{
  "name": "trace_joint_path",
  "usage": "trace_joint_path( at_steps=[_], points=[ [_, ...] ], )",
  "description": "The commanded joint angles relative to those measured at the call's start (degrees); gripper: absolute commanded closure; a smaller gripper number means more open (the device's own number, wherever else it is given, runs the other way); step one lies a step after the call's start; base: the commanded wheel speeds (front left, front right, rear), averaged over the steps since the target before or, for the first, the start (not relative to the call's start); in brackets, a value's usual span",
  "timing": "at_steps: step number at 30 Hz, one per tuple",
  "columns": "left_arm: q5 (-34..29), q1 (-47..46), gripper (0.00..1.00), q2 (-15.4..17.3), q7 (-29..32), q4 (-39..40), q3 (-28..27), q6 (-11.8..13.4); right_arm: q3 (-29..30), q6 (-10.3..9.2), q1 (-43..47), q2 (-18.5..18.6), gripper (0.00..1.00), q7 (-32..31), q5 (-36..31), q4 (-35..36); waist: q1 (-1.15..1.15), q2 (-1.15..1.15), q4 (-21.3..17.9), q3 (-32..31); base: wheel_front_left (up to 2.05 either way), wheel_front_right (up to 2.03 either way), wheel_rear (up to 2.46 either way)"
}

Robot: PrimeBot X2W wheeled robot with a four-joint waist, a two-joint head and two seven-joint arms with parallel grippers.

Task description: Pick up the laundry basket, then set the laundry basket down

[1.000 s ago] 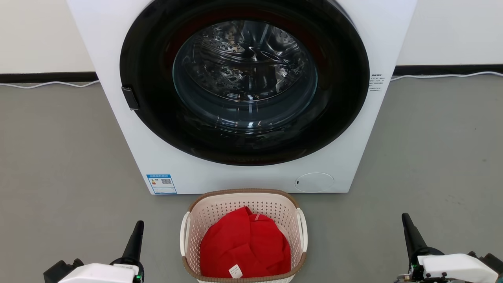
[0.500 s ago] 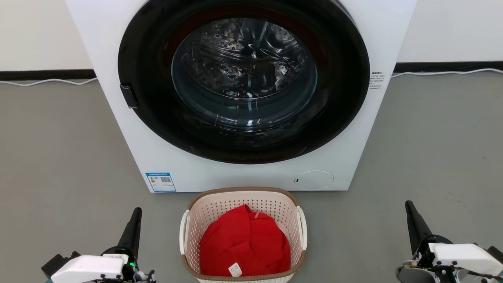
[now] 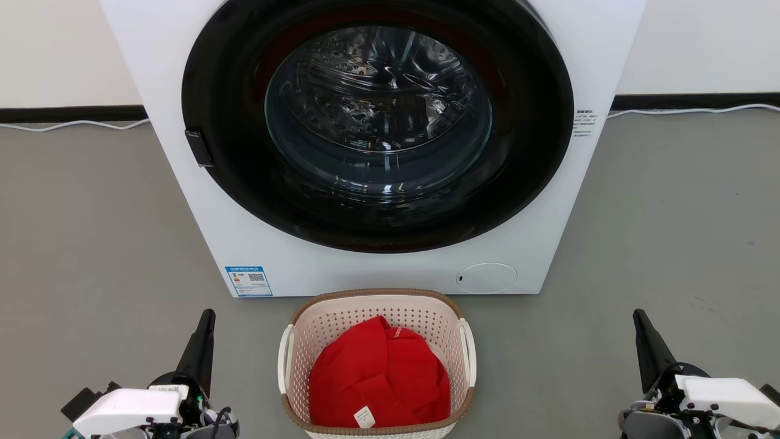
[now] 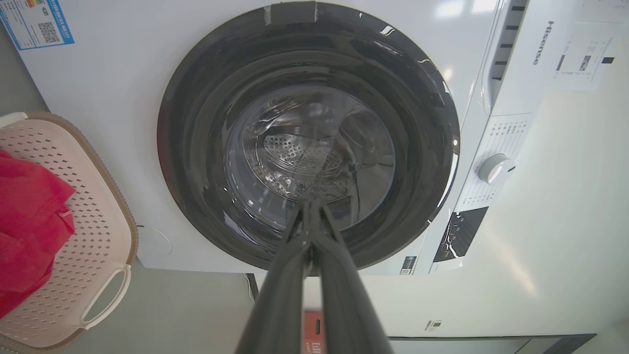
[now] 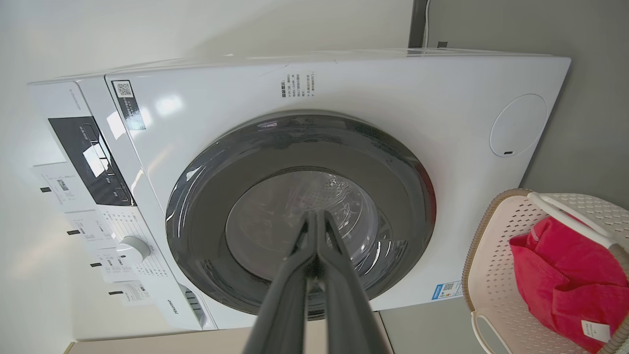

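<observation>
Between the left gripper point(image 3: 205, 323) and right gripper point(image 3: 641, 322), both with jaws pressed together and empty, the laundry basket point(image 3: 365, 321) sits on the floor point(image 3: 91, 244), probably light, rigid plastic, best lifted by its white side handles point(image 3: 284, 360).

In my left wrist view: wordmark "Hisense" point(image 4: 537, 43) on washing machine point(image 4: 113, 98) top panel. Blue sticker point(image 3: 248, 281), lower front, bears QR code; its print unreadable.

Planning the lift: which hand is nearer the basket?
The left hand: in the head view, less floor separates it from the basket than separates the right hand.
</observation>
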State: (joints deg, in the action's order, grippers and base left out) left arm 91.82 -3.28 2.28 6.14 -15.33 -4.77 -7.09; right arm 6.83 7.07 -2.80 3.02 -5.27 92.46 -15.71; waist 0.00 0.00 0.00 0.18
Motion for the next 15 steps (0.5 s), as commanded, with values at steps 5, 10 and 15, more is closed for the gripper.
trace_joint_path(
  at_steps=[5,10,15],
  points=[
    [0.3,-2.9,1.0,0.6,0.4,1.3,-1.8,-0.4,-1.2,0.42,-3.3,0.5,1.0,-0.5,0.4,1.7,0.0,0.0,0.0,0.0,0.0,0.0,0.0],
    [0.3,-2.9,1.0,0.6,0.4,1.3,-1.8,-0.4,-1.1,0.42,-3.3,0.5,1.0,-0.6,0.4,1.7,0.0,0.0,0.0,0.0,0.0,0.0,0.0],
    [0.3,-2.9,1.0,0.6,0.4,1.3,-1.8,-0.4,-1.1,0.42,-3.3,0.4,1.0,-0.6,0.3,1.7,0.0,0.0,0.0,0.0,0.0,0.0,0.0]
  ],
)
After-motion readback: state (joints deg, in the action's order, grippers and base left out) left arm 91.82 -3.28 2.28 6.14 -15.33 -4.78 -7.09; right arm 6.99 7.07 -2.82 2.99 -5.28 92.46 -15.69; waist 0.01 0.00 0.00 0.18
